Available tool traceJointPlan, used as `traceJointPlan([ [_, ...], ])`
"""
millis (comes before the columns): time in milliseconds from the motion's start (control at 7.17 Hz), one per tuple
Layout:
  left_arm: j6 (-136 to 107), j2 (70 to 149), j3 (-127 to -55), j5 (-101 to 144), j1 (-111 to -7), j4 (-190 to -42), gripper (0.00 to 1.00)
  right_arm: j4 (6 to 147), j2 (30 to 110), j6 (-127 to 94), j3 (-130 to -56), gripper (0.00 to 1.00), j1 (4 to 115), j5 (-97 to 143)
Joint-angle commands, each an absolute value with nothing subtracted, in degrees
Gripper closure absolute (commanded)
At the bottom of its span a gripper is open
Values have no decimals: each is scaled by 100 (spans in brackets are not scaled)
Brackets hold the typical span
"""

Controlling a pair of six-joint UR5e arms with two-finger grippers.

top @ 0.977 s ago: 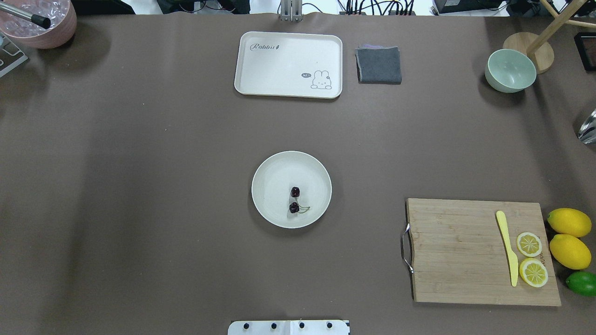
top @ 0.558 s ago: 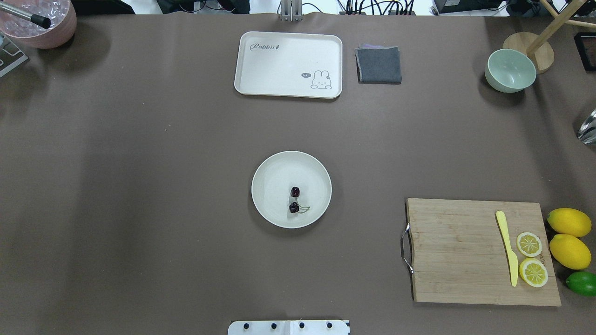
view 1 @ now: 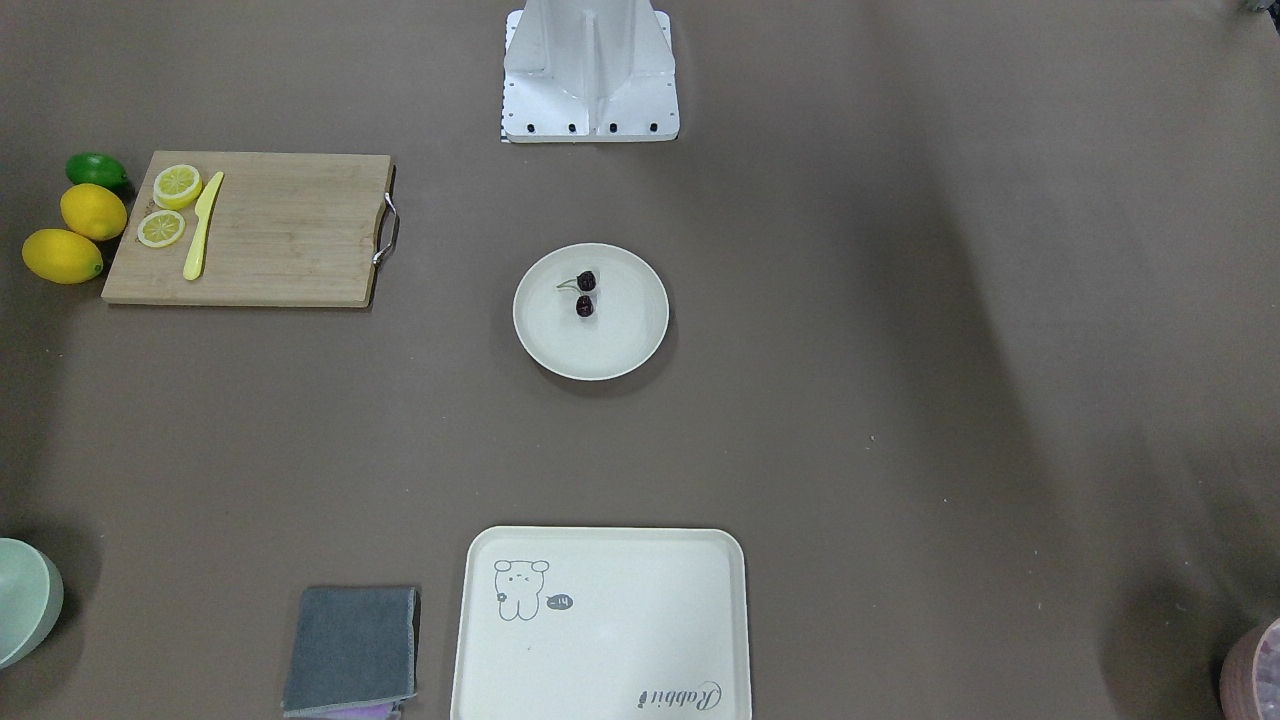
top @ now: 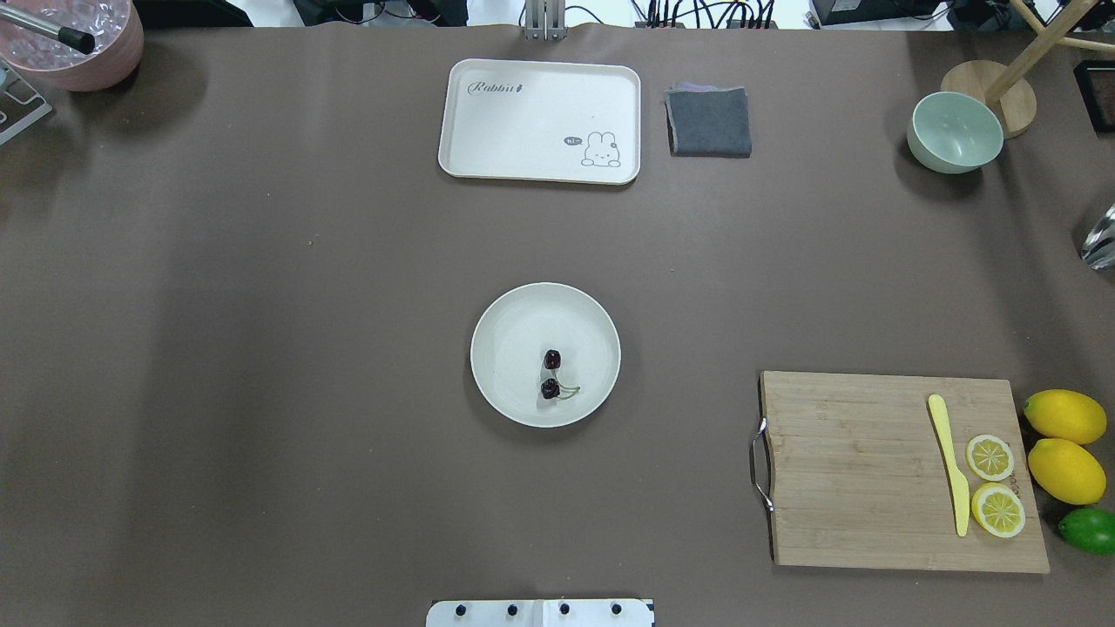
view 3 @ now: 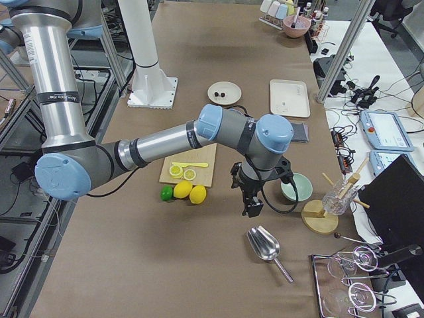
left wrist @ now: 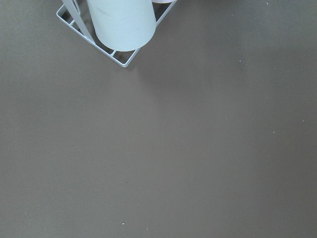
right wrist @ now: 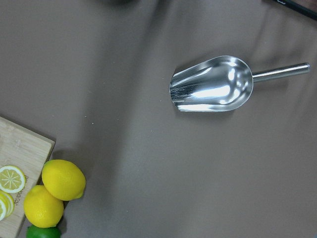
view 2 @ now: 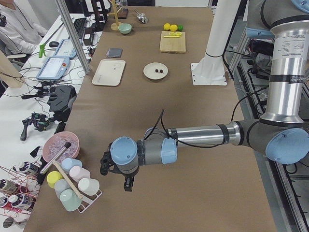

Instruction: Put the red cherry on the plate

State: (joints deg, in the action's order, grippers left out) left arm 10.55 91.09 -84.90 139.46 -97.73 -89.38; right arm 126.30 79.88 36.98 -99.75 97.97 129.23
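The two red cherries [top: 550,375] lay inside the plate [top: 510,324], a little toward the robot's side of its middle. Both grippers were well apart from them. The left gripper [view 2: 128,184] hung over the table near a rack of cups [view 2: 72,186]. The right gripper [view 3: 252,209] hung near a metal scoop [view 3: 265,246]. For both, I could not tell how far the fingers were open, but they held nothing.

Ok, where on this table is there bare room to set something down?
The widest bare stretch lies on the robot's left of the plate. Also free: the strip between plate and tray, and the gap between plate and board. Crowded: the right end, with board, lemons, lime and bowl.
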Motion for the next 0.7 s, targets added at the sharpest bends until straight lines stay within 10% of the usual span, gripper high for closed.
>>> traceJointPlan([
  [0,1063,9132,-8516,13948,-9852,-8807,2,12621,7980,3454,-10002,0,9765,12955],
  [558,1116,9079,-8613,13966,-9852,-8859,2,12296,8112,3445,-9949,0,9765,12964],
])
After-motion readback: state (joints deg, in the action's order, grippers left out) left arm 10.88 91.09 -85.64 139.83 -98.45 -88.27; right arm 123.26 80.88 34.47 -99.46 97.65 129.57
